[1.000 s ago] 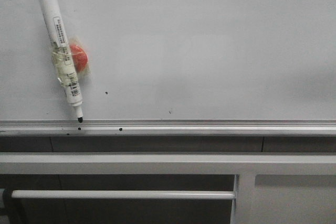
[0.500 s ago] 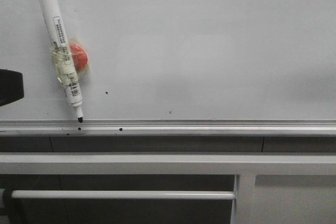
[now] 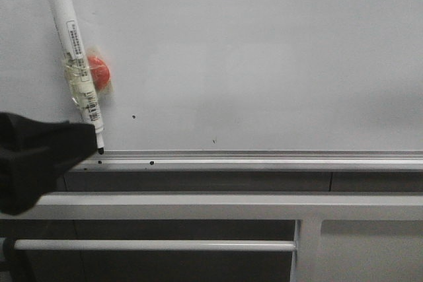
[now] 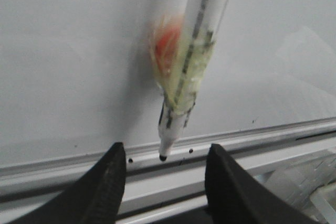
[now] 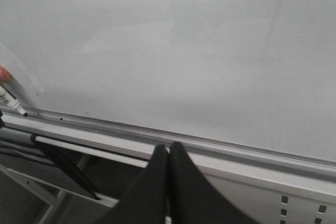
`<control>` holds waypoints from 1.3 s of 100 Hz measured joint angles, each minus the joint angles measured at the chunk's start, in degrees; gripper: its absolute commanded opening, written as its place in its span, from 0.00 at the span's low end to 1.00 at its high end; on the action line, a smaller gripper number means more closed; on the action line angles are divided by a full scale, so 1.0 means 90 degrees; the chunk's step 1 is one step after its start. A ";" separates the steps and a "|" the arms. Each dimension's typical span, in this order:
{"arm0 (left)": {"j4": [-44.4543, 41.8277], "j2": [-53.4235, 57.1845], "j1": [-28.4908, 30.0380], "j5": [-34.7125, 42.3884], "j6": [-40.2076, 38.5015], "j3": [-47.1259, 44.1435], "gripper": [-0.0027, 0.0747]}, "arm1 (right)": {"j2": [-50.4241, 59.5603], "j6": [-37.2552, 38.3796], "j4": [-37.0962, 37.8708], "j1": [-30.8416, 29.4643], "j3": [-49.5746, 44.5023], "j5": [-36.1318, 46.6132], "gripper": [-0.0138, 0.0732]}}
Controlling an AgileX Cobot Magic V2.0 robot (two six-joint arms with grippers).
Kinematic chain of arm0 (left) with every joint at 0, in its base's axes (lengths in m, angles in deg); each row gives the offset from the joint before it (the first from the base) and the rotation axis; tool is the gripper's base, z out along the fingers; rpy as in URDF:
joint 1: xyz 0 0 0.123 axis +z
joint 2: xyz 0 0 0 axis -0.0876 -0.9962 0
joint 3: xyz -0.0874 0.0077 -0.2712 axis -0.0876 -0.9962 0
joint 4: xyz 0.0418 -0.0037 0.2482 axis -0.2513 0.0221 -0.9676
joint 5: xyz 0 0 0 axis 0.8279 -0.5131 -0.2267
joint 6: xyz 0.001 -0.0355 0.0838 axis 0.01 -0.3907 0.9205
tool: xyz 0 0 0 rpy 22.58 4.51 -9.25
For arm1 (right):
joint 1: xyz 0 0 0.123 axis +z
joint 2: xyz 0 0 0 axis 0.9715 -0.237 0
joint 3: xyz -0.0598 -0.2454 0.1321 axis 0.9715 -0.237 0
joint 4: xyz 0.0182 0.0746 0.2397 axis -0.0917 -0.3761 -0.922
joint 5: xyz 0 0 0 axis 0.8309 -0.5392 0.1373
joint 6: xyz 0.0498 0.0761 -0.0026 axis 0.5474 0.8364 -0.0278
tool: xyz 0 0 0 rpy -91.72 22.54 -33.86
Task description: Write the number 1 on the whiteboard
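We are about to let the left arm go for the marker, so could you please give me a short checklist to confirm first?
1. Left gripper open: ok, the jaws stand apart.
2. Marker reachable: ok, it hangs tip-down on the whiteboard, taped to a red magnet.
3. Alignment: ok, in the left wrist view the marker tip sits above the gap between the jaws, not yet inside.
4. Marker cap off: ok, black tip exposed.
5. Writing area free: ok, no number 1 yet, only small specks.
6. Right gripper out of the way: ok, shut, far from the marker.
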 measured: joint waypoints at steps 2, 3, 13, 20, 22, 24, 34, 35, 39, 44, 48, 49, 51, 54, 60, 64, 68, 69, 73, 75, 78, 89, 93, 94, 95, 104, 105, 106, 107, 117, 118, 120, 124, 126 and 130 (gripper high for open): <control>-0.0018 -0.0126 0.0000 0.0019 -0.0071 0.0009 0.44 | 0.0000 0.0000 0.0000 0.0000 0.0000 0.0000 0.10; -0.0020 -0.0210 0.0000 0.0038 -0.0147 0.0009 0.44 | 0.0000 0.0000 0.0000 0.0000 0.0000 0.0000 0.10; -0.0061 -0.0668 0.0000 0.0035 -0.0645 0.0077 0.44 | 0.0000 0.0000 0.0000 0.0000 0.0000 0.0054 0.10; -0.0085 -0.0818 0.0000 0.0035 -0.0857 0.0131 0.44 | 0.0000 -0.0047 0.0000 0.0000 0.0000 0.0114 0.10; -0.0085 -0.0830 0.0000 0.0035 -0.0886 0.0164 0.44 | 0.0000 -0.0056 0.0000 0.0000 0.0000 0.0112 0.10; -0.0085 -0.0844 0.0000 0.0035 -0.0904 0.0182 0.44 | 0.0000 -0.0074 0.0000 0.0000 0.0000 0.0112 0.10; -0.0053 -0.0844 0.0000 0.0050 -0.0974 0.0365 0.44 | 0.0000 -0.0211 0.0000 0.0000 0.0000 0.0129 0.10; -0.0042 -0.0844 0.0000 0.0062 -0.0971 0.0367 0.44 | 0.0000 -0.0208 0.0000 0.0000 0.0000 0.0141 0.10; 0.0000 -0.0847 0.0000 0.0061 -0.0971 0.0432 0.44 | 0.0000 -0.0237 0.0000 0.0000 0.0000 0.0140 0.10; 0.0055 -0.0847 0.0000 0.0061 -0.0971 0.0507 0.44 | 0.0000 -0.0240 0.0000 0.0000 0.0000 0.0140 0.10; 0.0075 -0.0847 0.0000 0.0064 -0.0920 0.0560 0.44 | 0.0000 -0.0240 0.0000 0.0000 0.0000 0.0151 0.10; 0.0087 -0.0847 0.0000 0.0064 -0.0887 0.0557 0.44 | 0.0000 -0.0240 0.0000 0.0000 0.0000 0.0151 0.10; 0.0103 -0.0847 0.0000 0.0064 -0.0849 0.0594 0.44 | 0.0000 -0.0240 0.0000 0.0000 0.0000 0.0151 0.10; 0.0116 -0.0847 0.0015 0.0064 -0.0771 0.0629 0.44 | 0.0000 -0.0246 0.0000 0.0000 0.0000 0.0165 0.10; 0.0128 -0.0847 0.0081 0.0064 -0.0694 0.0692 0.44 | 0.0000 -0.0246 0.0000 0.0000 0.0000 0.0165 0.10; 0.0140 -0.0847 0.0156 0.0064 -0.0660 0.0732 0.44 | 0.0000 -0.0255 0.0000 0.0000 0.0000 0.0174 0.10; 0.0154 -0.0847 0.0212 0.0064 -0.0644 0.0772 0.44 | 0.0000 -0.0255 0.0000 0.0000 0.0000 0.0178 0.10; 0.0154 -0.0847 0.0227 0.0064 -0.0644 0.0784 0.44 | 0.0000 -0.0255 0.0000 0.0000 0.0000 0.0178 0.10; 0.0164 -0.0847 0.0292 0.0064 -0.0644 0.0809 0.44 | 0.0000 -0.0255 0.0000 0.0000 0.0000 0.0189 0.10; 0.0148 -0.0847 0.0303 0.0050 -0.0644 0.0809 0.44 | 0.0000 -0.0255 0.0000 0.0000 0.0000 0.0189 0.10; 0.0134 -0.0847 0.0332 0.0019 -0.0644 0.0838 0.44 | 0.0000 -0.0255 0.0000 0.0000 0.0000 0.0189 0.10; 0.0089 -0.0847 0.0330 -0.0011 -0.0644 0.0861 0.43 | 0.0000 -0.0255 0.0000 0.0000 0.0000 0.0216 0.10; 0.0077 -0.0847 0.0334 -0.0011 -0.0644 0.0861 0.39 | 0.0000 -0.0255 0.0000 0.0000 0.0000 0.0242 0.10; 0.0077 -0.0847 0.0334 -0.0011 -0.0644 0.0861 0.38 | 0.0000 -0.0255 0.0000 0.0000 0.0000 0.0240 0.10; 0.0077 -0.0847 0.0334 -0.0011 -0.0644 0.0861 0.35 | 0.0000 -0.0255 0.0000 0.0000 0.0000 0.0255 0.10; 0.0077 -0.0847 0.0345 -0.0011 -0.0644 0.0874 0.09 | 0.0000 -0.0255 0.0000 0.0000 0.0000 0.0283 0.10; 0.0063 -0.0847 0.0358 -0.0011 -0.0644 0.0874 0.04 | 0.0000 -0.0255 0.0000 0.0000 0.0000 0.0283 0.10; 0.0062 -0.0847 0.0359 -0.0011 -0.0644 0.0874 0.02 | 0.0000 -0.0255 0.0000 0.0000 0.0000 0.0283 0.10; 0.0047 -0.0847 0.0359 -0.0011 -0.0644 0.0874 0.01 | 0.0000 -0.0255 0.0000 0.0000 0.0000 0.0283 0.10; -0.0125 -0.0847 0.0387 0.0012 -0.0634 0.0886 0.01 | 0.0000 -0.0255 0.0000 0.0025 0.0000 0.0283 0.10; -0.0140 -0.0847 0.0399 0.0012 -0.0634 0.0886 0.01 | 0.0000 -0.0255 0.0000 0.0040 0.0000 0.0283 0.10; -0.0173 -0.0847 0.0398 0.0012 -0.0634 0.0886 0.01 | 0.0000 -0.0255 0.0000 0.0051 0.0000 0.0283 0.10; -0.0239 -0.0847 0.0398 0.0026 -0.0634 0.0886 0.01 | 0.0000 -0.0255 0.0000 0.0099 0.0000 0.0283 0.10; -0.0291 -0.0847 0.0398 0.0026 -0.0634 0.0886 0.01 | 0.0000 -0.0255 0.0000 0.0120 0.0000 0.0283 0.10; -0.0388 -0.0847 0.0398 0.0037 -0.0634 0.0886 0.01 | 0.0000 -0.0255 0.0000 0.0192 0.0000 0.0283 0.10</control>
